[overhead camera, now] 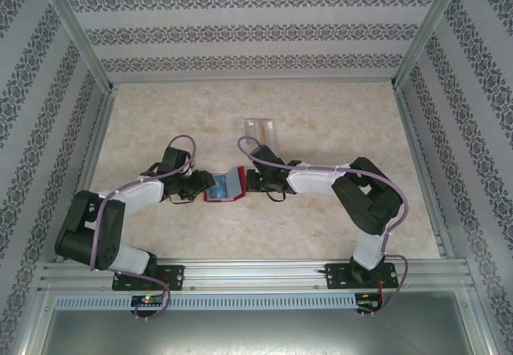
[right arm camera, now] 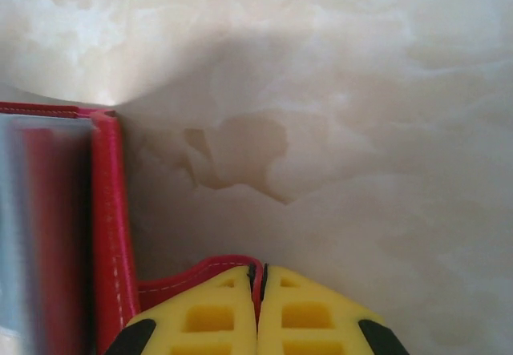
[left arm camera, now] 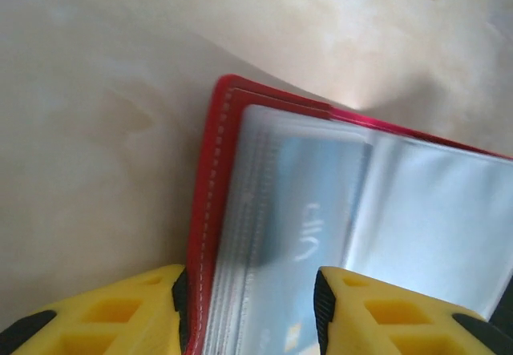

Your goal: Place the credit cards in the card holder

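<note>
On table, card holder between left hand and right hand

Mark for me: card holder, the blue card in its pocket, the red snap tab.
card holder [overhead camera: 224, 185], top external view, open pocket pages in its middle.
blue card [left arm camera: 313, 187], left wrist view, its face behind the clear pocket.
snap tab [right arm camera: 192, 279], right wrist view, curved red strap.

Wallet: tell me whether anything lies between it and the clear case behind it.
No loose thing lies on the table between the wallet and the clear case. The right arm's purple cable loops over that stretch, and the right gripper is shut on the snap tab.
</note>
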Robot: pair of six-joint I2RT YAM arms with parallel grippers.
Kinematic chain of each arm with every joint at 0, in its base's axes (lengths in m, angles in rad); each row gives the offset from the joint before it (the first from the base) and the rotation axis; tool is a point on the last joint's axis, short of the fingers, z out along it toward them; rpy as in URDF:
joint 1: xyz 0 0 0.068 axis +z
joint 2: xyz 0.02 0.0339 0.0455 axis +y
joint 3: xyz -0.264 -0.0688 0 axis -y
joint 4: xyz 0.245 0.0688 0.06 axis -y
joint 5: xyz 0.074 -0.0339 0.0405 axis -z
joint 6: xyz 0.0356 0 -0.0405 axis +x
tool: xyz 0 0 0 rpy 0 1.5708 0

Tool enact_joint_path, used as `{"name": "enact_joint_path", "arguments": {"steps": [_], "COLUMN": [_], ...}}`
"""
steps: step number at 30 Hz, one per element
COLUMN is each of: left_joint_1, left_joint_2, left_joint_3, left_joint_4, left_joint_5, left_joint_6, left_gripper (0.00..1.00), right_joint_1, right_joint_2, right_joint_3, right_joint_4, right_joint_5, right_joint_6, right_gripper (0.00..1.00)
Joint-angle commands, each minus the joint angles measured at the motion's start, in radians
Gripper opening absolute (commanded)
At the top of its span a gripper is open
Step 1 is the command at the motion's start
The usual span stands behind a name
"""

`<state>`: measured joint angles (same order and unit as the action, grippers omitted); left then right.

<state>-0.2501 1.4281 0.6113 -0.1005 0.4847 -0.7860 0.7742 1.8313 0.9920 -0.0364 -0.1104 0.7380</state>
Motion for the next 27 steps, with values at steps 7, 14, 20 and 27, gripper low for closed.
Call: {"name": "enact_joint_path", "arguments": {"steps": [7,14,20,27], "left_joint_1": [-0.028,-0.05,-0.079,-0.077], "left_joint_2": [-0.026,0.029,0.106,0.095], "left_joint_3": [0.046,0.085,0.125,0.181], "left_joint_4": [0.105,0.153,0.165,0.023], "left_joint_5": [0.139,0.198,0.22,0.134], "left_joint_6": [-0.008,-0.021,-0.002,0.066], "left_gripper": [0.49,0.54,0.59,0.66], "right_joint_1": [0.036,0.052,0.052,0.024], "right_joint_2": [0.07,0.094,0.107,0.009], "right_joint_3": [0.057,0.082,0.042,-0.063], "right_joint_4": [0.043,0.04,0.104,0.174], "right_joint_5": [-0.057,-0.063,-0.049,-0.035], "right_joint_6": [0.021,0.023,0.086,0.119], "right_gripper": [0.02,0.02,0.03,0.07]}}
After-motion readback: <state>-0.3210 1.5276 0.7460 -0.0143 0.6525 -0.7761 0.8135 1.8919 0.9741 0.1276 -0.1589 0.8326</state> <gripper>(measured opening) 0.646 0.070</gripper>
